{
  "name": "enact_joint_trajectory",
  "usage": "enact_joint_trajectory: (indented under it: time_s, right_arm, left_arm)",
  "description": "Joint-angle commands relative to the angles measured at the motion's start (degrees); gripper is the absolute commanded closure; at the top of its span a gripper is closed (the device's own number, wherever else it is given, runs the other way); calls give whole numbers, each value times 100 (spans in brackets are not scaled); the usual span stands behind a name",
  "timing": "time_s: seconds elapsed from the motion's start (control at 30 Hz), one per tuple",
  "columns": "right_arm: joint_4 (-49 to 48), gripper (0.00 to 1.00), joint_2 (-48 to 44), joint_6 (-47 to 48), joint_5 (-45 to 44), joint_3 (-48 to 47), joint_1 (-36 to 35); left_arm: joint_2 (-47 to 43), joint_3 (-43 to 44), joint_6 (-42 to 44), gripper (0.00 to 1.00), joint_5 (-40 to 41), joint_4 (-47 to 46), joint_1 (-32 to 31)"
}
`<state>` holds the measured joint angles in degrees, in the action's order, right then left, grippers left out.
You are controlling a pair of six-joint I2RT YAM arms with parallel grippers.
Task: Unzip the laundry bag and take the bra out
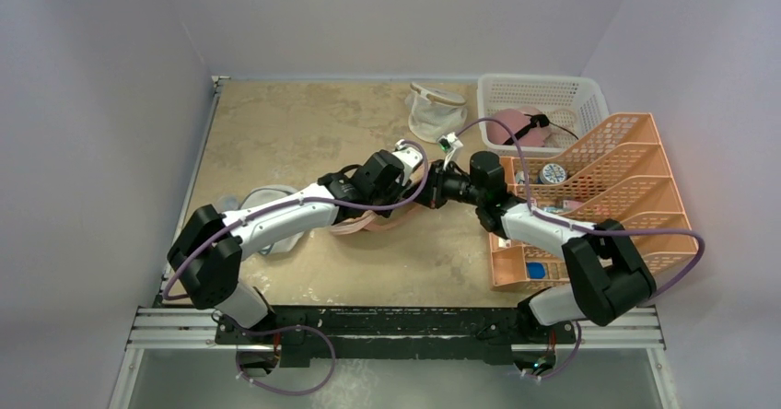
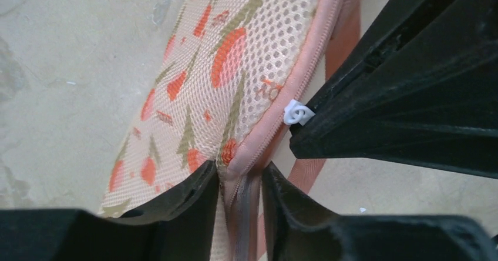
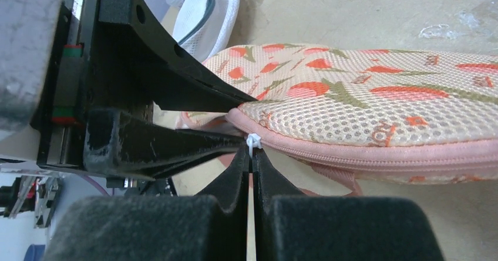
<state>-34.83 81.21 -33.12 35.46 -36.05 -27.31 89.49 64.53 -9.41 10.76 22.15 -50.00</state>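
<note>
Peach, leaf-printed mesh laundry bag (image 3: 376, 114) lying mid-surface (image 1: 304, 123), visible rim zipped, bra unseen. The right gripper (image 3: 253, 155), clamped on the white zip-pull loop (image 3: 252, 140), should draw along the seam. The left gripper (image 2: 241, 181) straddles the rim, whether pinching it firmly cannot be told. Both arms reach inward, low.

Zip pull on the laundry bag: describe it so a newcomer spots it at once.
In the middle of the table lies the peach, leaf-printed laundry bag. On its pink zipped edge sits the zip pull, pinched by the right gripper. It is a tiny white loop, the only white on that edge.
</note>
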Motion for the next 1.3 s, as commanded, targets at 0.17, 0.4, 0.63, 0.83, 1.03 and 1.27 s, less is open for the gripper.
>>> enact_joint_trajectory:
  time_s: [0.17, 0.4, 0.63, 0.83, 1.03, 1.27]
  right_arm:
    - [129, 100, -197, -3, -87, 35, -46]
    - [1033, 100, -330, 445, -637, -120, 291]
    - [1333, 100, -411, 833, -41, 22, 1480]
    - [810, 100, -621, 883, 534, 101, 1467]
    - [702, 100, -740, 755, 534, 187, 1310]
    - [556, 100, -729, 648, 453, 307, 1092]
  left_arm:
    - [-268, 142, 69, 91, 649, 2, 16]
    - [-359, 81, 147, 100, 795, 61, 16]
    - [-345, 64, 201, 100, 831, 144, 16]
    - [-357, 84, 276, 99, 659, 203, 11]
    - [-691, -30, 435, 55, -228, 65, 1]
    - [-1541, -343, 175, 32, -724, -717, -1]
